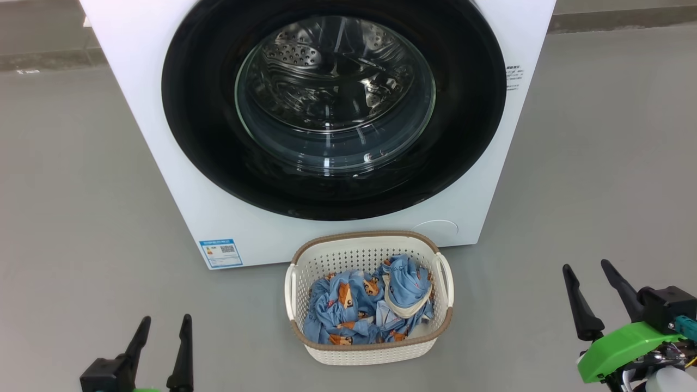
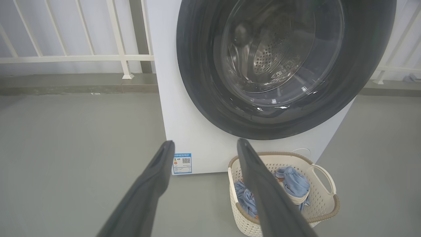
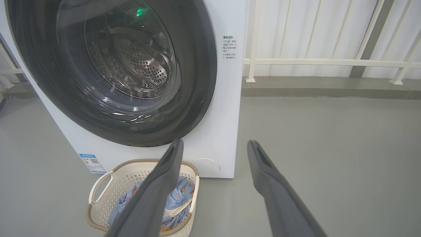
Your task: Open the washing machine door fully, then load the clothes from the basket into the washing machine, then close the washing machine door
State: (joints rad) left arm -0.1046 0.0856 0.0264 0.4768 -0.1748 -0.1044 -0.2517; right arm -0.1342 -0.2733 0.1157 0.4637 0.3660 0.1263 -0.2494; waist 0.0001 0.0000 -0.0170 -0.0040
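The white washing machine (image 1: 163, 179) stands ahead with its round black door (image 1: 207, 136) shut flat against the front; the steel drum shows through the glass window (image 1: 335, 95). The cream basket (image 1: 370, 256) sits on the floor right in front of it, holding the crumpled light blue clothes (image 1: 370, 305). My left gripper (image 1: 166, 321) is open at the lower left, well left of the basket, empty. My right gripper (image 1: 588, 269) is open at the lower right, empty. The wrist views show the door (image 2: 197, 82) (image 3: 36, 65) and basket (image 2: 324, 197) (image 3: 98, 184) ahead of the fingers.
Grey floor (image 1: 71, 190) spreads on both sides of the machine. A white railing (image 2: 65, 58) (image 3: 329, 62) on a low grey curb runs behind it. A blue label (image 1: 220, 253) sits at the machine's lower left front, a round service cap (image 1: 435, 228) at lower right.
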